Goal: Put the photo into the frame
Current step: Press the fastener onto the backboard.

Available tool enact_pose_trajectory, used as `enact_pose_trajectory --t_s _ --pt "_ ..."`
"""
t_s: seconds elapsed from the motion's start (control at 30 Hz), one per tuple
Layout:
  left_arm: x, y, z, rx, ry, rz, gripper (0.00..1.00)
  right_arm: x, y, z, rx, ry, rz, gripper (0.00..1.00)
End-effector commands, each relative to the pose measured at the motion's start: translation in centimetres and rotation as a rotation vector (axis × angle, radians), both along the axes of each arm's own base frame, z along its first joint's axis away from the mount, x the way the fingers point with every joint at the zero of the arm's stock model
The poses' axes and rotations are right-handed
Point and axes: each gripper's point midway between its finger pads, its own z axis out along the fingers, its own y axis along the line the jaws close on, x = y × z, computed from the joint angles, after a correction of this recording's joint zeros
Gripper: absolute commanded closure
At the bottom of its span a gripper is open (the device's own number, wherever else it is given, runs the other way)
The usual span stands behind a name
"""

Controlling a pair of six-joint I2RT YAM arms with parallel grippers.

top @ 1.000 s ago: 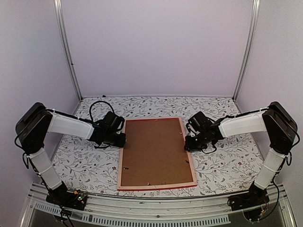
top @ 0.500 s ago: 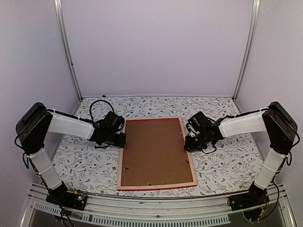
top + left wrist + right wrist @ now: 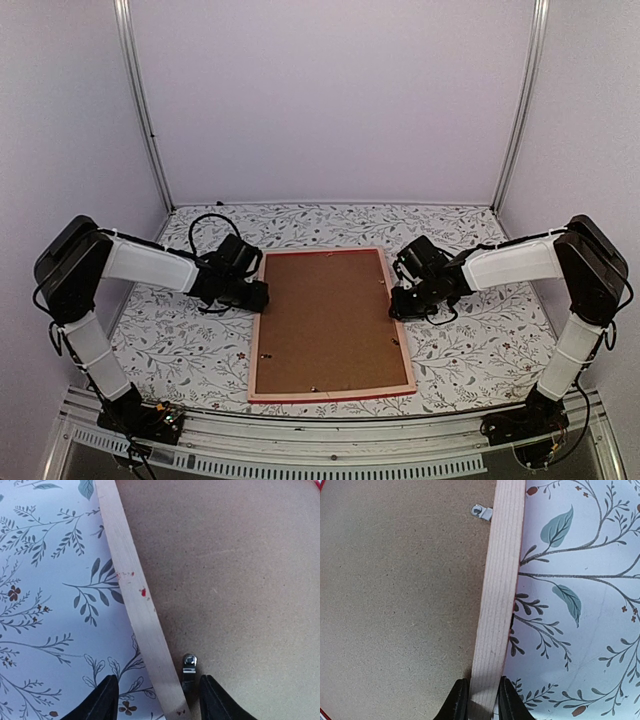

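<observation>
The frame point(image 3: 330, 393) is laid face down at the middle of the table, on a floral tablecloth point(image 3: 470, 345); its thin rails are shown as pale wood, and a line of bright red is seen along both the near and far edges; small red specks point(image 3: 143, 592) are noted on the left rail. The opening is filled by a plain brown backing board point(image 3: 328, 318), by which everything beneath is hidden; small metal clips point(image 3: 482, 512) are seen at the board's edge. The left rail is straddled by the left gripper point(image 3: 255, 296), its jaws held apart, with neither finger touching the wood; the right rail is pinched between the jaws of the right gripper point(image 3: 397, 303).
</observation>
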Motion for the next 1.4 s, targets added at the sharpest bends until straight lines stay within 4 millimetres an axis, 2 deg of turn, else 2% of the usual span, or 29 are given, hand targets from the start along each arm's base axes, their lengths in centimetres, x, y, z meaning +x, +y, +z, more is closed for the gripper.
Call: enact_pose_trajectory --t_s 0.0,0.2,0.47,0.63,0.7,0.8,0.9,1.07,1.23,1.37 --pt "-0.4 0.4 -1.5 0.033 0.037 -0.001 0.44 -2.0 -1.7 -2.6 -0.081 0.077 0.027 0.79" --pt "-0.6 1.5 -2.0 0.081 0.036 0.03 0.56 -2.0 -1.6 -2.6 -0.08 0.079 0.029 0.79" --pt "-1.7 2.8 -3.4 0.11 0.051 0.055 0.79 -2.0 -1.7 -2.3 -0.08 0.075 0.026 0.79" --pt "-1.7 3.7 -3.2 0.133 0.02 0.069 0.94 -1.9 -1.7 -2.2 -0.079 0.074 0.023 0.79" --pt "-1.5 3.5 -3.0 0.122 0.014 0.065 0.97 -1.9 -1.6 -2.2 -0.076 0.075 0.022 0.8" --pt "-1.4 2.3 -2.7 0.067 0.026 0.035 0.88 -2.0 -1.5 -2.2 -0.069 0.078 0.021 0.8" --pt "-1.3 1.1 -1.8 -0.005 0.028 0.018 0.68 -2.0 -1.5 -2.1 -0.06 0.077 0.019 0.8" --pt "-1.1 -0.2 0.1 -0.119 0.02 -0.004 0.45 -2.0 -1.1 -2.1 -0.042 0.076 0.023 0.8" --pt "-0.8 0.1 -0.7 -0.075 0.039 -0.003 0.42 -2.0 -1.1 -2.2 -0.041 0.077 0.026 0.8" --pt "-0.7 0.4 -1.2 -0.044 0.044 0.001 0.45 -2.0 -1.1 -2.0 -0.041 0.072 0.027 0.8"
